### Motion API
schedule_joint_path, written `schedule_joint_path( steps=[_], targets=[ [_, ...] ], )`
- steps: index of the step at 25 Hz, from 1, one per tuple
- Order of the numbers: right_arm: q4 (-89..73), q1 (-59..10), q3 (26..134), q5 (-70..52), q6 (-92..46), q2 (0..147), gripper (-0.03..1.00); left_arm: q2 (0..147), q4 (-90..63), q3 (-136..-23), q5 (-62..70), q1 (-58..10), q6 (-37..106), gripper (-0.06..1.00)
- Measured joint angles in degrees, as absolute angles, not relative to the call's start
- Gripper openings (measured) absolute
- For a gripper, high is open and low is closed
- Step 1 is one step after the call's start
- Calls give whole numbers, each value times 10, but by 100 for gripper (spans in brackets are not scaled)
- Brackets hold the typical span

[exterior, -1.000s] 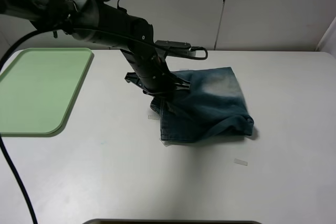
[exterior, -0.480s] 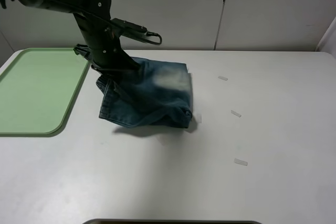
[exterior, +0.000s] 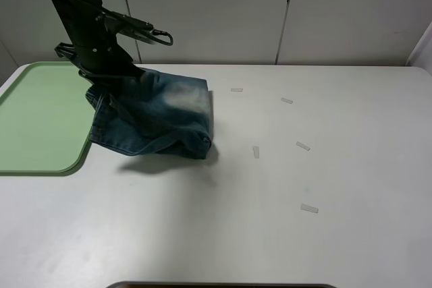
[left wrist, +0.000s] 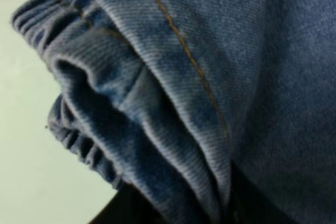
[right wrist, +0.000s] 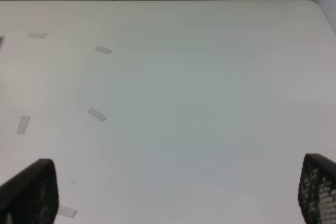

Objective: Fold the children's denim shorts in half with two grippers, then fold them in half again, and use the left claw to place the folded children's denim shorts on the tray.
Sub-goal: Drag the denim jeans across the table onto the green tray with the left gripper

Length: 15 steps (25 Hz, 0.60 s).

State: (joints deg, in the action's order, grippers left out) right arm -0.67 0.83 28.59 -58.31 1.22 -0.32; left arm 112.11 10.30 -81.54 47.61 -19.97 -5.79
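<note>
Folded children's denim shorts [exterior: 152, 116] hang from the left claw [exterior: 101, 75], its fingers pinched narrow on the gathered waistband edge; the bundle sags below the fingers, its low corner near the tabletop [exterior: 270, 220], just beside the tray [exterior: 34, 126]. Judgement: soft, limp, moderately heavy denim; the layers may slide apart, so the hold belongs on the thick elastic band through all layers. Right claw [right wrist: 168, 192]: fingers wide, holding nothing, well apart from the cloth. Paper scraps [exterior: 256, 151] lie beyond.

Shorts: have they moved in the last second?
Yes. The shorts, held by the left gripper, moved left toward the tray, now overlapping its edge.
</note>
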Motion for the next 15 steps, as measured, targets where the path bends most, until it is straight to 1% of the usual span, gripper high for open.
schedule_joint_path(
  steps=[9,15],
  targets=[
    [-7,8,286,-583,12,-3,69,1120,108,-815,492,-153,-10,22],
    [-7,8,286,-583,12,-3,69,1120,143,-815,498,-113,0,22]
  ],
)
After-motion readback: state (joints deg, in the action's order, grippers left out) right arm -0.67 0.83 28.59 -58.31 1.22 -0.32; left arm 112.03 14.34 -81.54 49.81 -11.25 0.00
